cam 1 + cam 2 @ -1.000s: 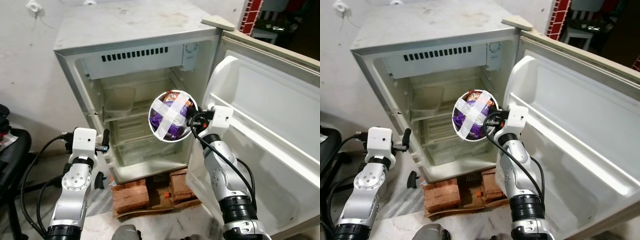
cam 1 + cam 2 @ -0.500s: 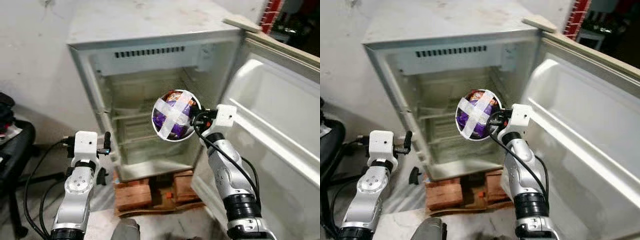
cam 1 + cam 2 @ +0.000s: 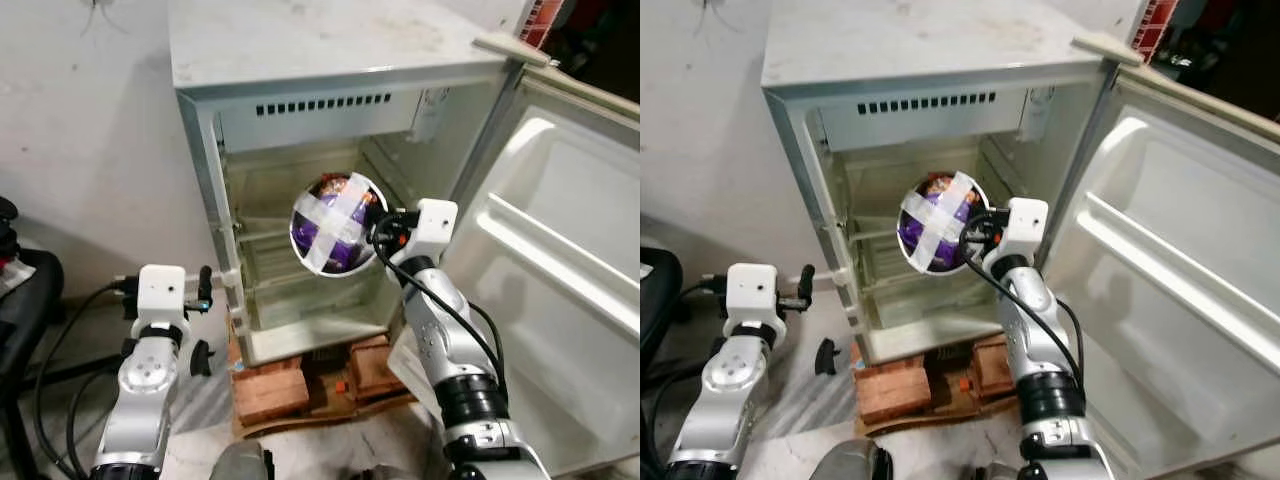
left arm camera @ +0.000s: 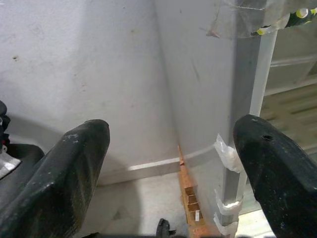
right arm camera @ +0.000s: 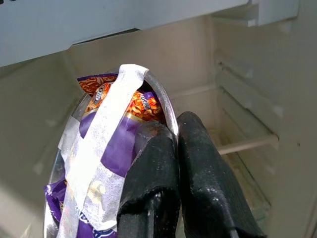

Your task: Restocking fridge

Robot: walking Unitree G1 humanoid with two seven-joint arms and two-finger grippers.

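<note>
In front of the open fridge [image 3: 330, 60]: right gripper [image 3: 380, 232] is holding the bowl [image 3: 336, 224] up at the cabinet mouth, level with the upper shelves.
Right grip: fingers [image 5: 163, 163] are pinching together on the bowl's right rim, an edge hold only.
Bowl: it is tipping almost on its side, purple packets [image 5: 106, 148] held in by crossed white tape [image 3: 338, 218].
Left gripper [image 4: 168, 163]: fingers are spreading apart, holding nothing, low by the fridge's left front edge.
Risk: bowl is likely swinging or slipping in the rim pinch; rim may be catching the door frame or a shelf lip going in.
Risk 2: tape may be letting packets spill.
Hidden: bowl is covering the target shelf; lower fridge interior is hard to read; door [image 3: 560, 250] is cut off at right.
</note>
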